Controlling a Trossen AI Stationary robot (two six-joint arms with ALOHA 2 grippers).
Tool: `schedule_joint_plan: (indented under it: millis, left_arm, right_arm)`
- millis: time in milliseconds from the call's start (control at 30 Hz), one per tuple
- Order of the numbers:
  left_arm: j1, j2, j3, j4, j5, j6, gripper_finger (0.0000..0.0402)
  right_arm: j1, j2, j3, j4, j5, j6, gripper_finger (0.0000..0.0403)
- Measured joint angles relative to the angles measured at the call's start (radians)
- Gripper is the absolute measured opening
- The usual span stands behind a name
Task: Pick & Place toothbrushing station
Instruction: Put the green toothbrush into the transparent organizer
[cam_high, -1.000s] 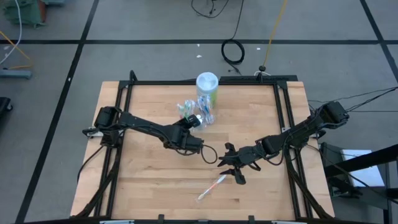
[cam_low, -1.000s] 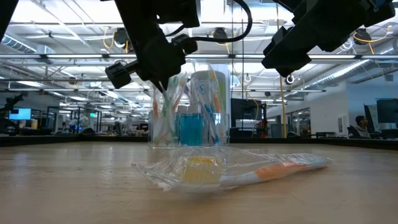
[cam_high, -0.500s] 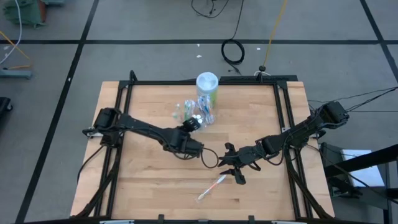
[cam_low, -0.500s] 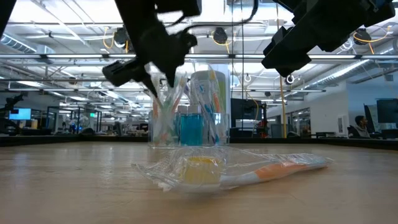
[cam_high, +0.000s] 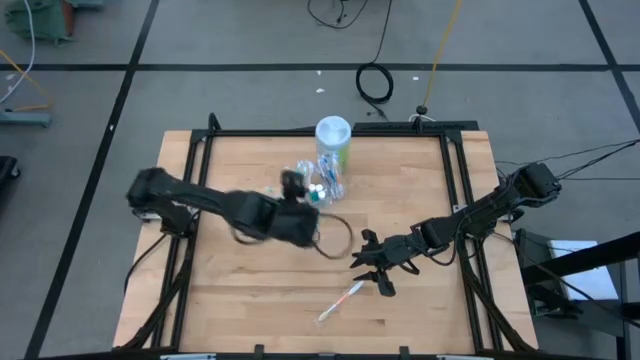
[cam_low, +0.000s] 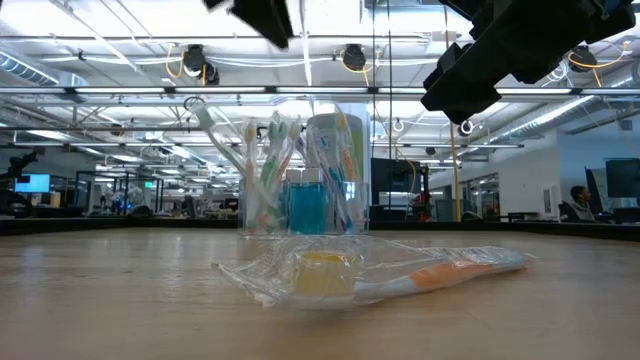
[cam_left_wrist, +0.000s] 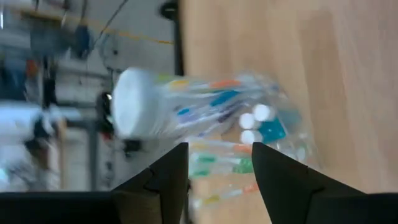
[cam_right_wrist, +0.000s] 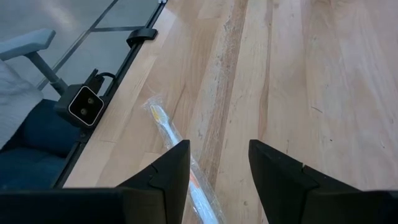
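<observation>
A clear plastic cup (cam_low: 268, 190) stands at the table's far middle. Pastel toothbrushes stand in it, and one (cam_low: 215, 130) leans out to its left. Blue tubes (cam_low: 306, 205) and a tall white-lidded canister (cam_high: 333, 138) stand beside the cup. My left gripper (cam_left_wrist: 221, 180) is open and raised, just left of the cup (cam_high: 312, 186), with nothing between its fingers. A wrapped toothbrush (cam_high: 340, 300) lies flat on the table near the front. My right gripper (cam_high: 372, 268) hangs open above the table just beyond it, empty.
The wood table (cam_high: 240, 290) is edged by a black frame (cam_high: 200, 150). The wrapped toothbrush (cam_right_wrist: 177, 152) lies close to the near frame rail. Bare wood lies at the table's front left and far right.
My left gripper has risen from the tops of the toothbrushes in the cup, its fingers spreading apart. One toothbrush now leans out to the cup's left. My right gripper has kept still.
</observation>
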Motion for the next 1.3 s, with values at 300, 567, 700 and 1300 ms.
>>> schedule_joint_plan:
  millis: [300,567,700,1300]
  left_arm:
    - [0.038,-0.314,-0.101,-0.046,0.007,-0.534,0.0182]
    - [-0.008,-0.506,-0.445,0.038,-0.121,-0.909,0.0182]
    - [-0.024,-0.537,-0.628,0.237,-0.102,-0.953,0.0182]
    - [-0.179,-0.607,-0.985,0.6,-0.241,-1.298,0.0182]
  right_arm:
    - [0.0,0.0,0.0,0.0,0.0,0.0,0.0155]
    - [0.0,0.0,0.0,0.0,0.0,0.0,0.0155]
    - [-0.004,0.0,0.0,0.014,0.0,0.0,0.0155]
    - [-0.005,0.0,0.0,0.037,0.0,0.0,0.0155]
